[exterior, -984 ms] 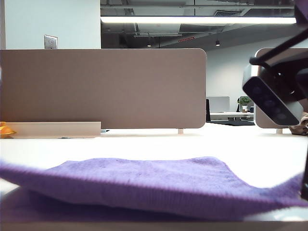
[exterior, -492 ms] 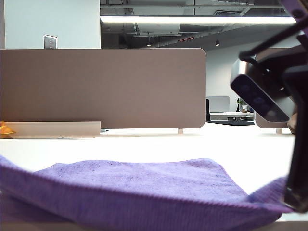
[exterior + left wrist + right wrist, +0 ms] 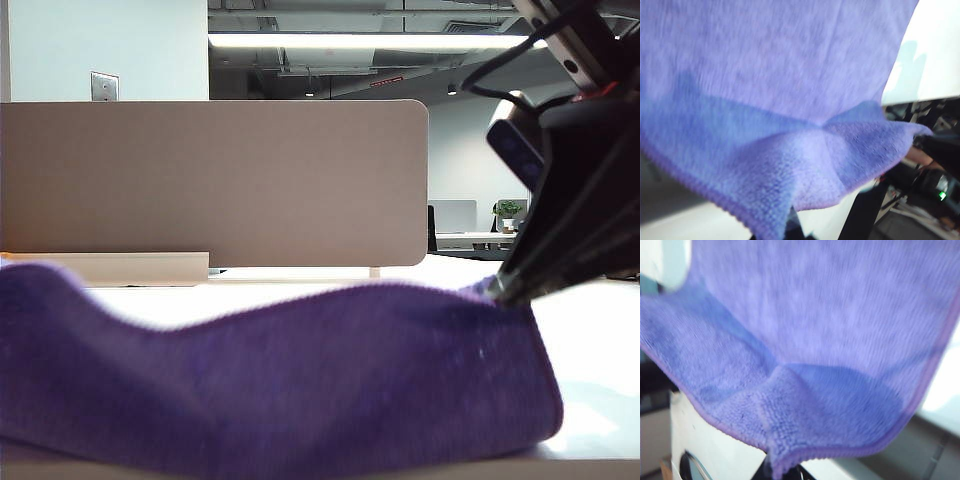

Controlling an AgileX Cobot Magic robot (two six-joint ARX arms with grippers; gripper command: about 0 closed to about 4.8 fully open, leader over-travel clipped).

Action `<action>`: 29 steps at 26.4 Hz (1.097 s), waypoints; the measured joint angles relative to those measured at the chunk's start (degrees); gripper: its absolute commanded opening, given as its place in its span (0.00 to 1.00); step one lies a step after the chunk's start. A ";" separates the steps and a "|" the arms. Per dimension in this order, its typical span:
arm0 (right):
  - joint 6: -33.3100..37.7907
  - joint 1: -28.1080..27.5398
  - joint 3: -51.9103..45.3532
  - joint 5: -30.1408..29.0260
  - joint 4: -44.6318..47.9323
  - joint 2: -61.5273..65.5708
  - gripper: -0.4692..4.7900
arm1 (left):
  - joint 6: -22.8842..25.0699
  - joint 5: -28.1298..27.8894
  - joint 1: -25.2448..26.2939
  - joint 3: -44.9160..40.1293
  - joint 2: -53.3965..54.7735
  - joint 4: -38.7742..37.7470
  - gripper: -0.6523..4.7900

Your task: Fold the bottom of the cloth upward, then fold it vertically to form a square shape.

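Observation:
The purple fuzzy cloth (image 3: 300, 380) fills the lower half of the exterior view, its near edge raised into a sagging wall above the table. My right gripper (image 3: 505, 292) pinches the raised right corner there. The left end of the cloth rises at the exterior view's left edge, and the left gripper is out of that view. In the left wrist view my left gripper (image 3: 792, 231) is shut on a hemmed corner of the cloth (image 3: 765, 100), which hangs bunched from it. In the right wrist view my right gripper (image 3: 782, 471) is shut on the other corner of the cloth (image 3: 815, 340).
A tall beige partition (image 3: 215, 180) stands across the back of the white table (image 3: 600, 330), with a cream rail (image 3: 120, 268) at its foot. The right arm's camera housing (image 3: 515, 140) and cables hang at the upper right.
The cloth's near edge has risen from lying low on the table to a tall hanging fold that hides the flat part behind. The right arm has moved up and turned, carrying its corner.

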 measured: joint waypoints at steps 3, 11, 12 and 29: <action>0.61 -2.82 0.55 -1.86 2.49 0.00 0.08 | -3.30 0.22 0.02 0.00 0.72 4.61 0.11; 5.92 -6.29 0.59 -2.97 10.43 0.04 0.08 | -11.45 6.21 0.09 0.00 6.93 17.53 0.11; 6.47 -6.29 0.59 -2.93 11.47 0.07 0.08 | -12.52 6.38 0.13 0.00 7.96 18.88 0.11; 12.83 -10.80 0.94 -1.25 25.27 9.81 0.08 | -13.51 5.51 9.35 8.83 19.98 23.61 0.11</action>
